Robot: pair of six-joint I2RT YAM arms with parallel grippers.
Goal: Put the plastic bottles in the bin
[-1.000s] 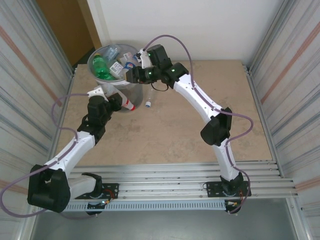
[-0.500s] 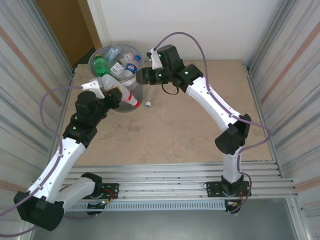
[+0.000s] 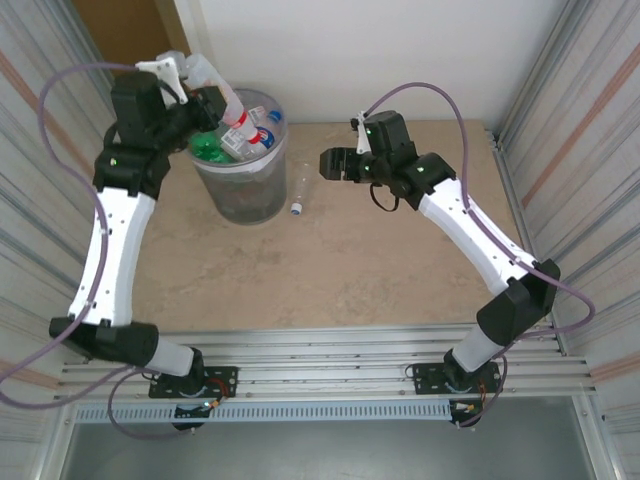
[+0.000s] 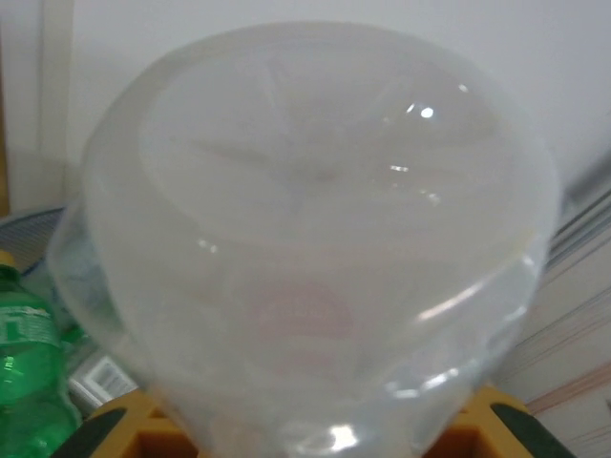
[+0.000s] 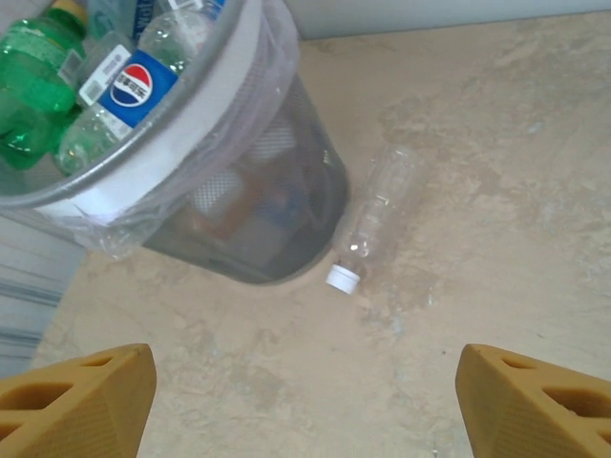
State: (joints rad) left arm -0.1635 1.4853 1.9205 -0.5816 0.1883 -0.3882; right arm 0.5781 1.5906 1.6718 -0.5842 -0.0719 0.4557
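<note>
Clenching a red-labelled bottle (image 3: 224, 100) in my left gripper (image 3: 200, 100) above the bin (image 3: 240, 195), I hold my right gripper (image 5: 305, 401) spread wide near a clear bottle (image 5: 374, 215) lying on the table (image 3: 400, 260) beside it.

The bin (image 3: 245, 195) stands at the far left corner of the surface (image 3: 380, 270), plastic bottles (image 3: 212, 150) heaped in it. A held bottle (image 3: 215, 85) sits in the left pincer (image 3: 196, 100) above the bin's far rim. A loose bottle (image 3: 300, 190) lies on the surface just right of the bin, perhaps touching it; the right pincer (image 3: 330, 163) hovers to its right.
</note>
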